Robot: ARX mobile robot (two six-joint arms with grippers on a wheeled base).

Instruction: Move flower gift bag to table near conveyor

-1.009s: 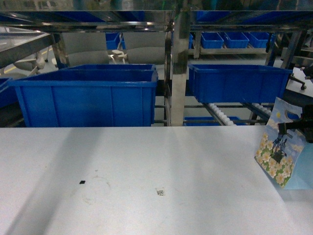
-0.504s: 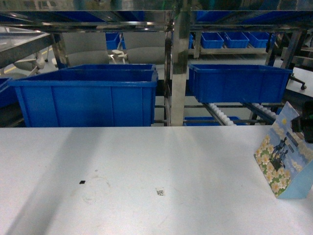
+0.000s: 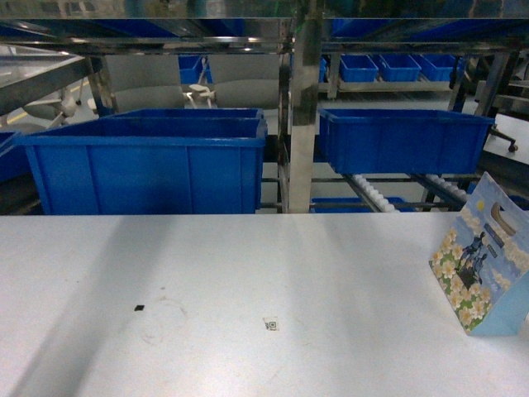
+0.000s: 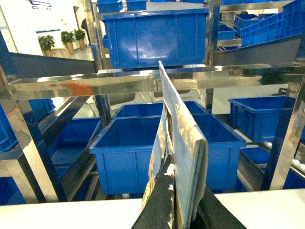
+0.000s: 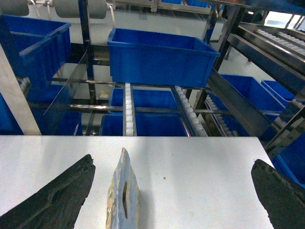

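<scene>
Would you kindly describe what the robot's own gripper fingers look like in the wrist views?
The right gripper has dark, matte, rough-textured fingers tapering to blunt tips. The left gripper shows similar dark tapered fingers. No cables or markings are visible.

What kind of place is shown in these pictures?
Probably a warehouse or factory sorting area: blue plastic bins sit on steel racks, roller tracks run between them, and a white work table stands in front.

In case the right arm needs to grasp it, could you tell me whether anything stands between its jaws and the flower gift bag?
Nothing visible does. The right gripper has its jaws wide open, and the flower gift bag stands on the table directly between them.
</scene>
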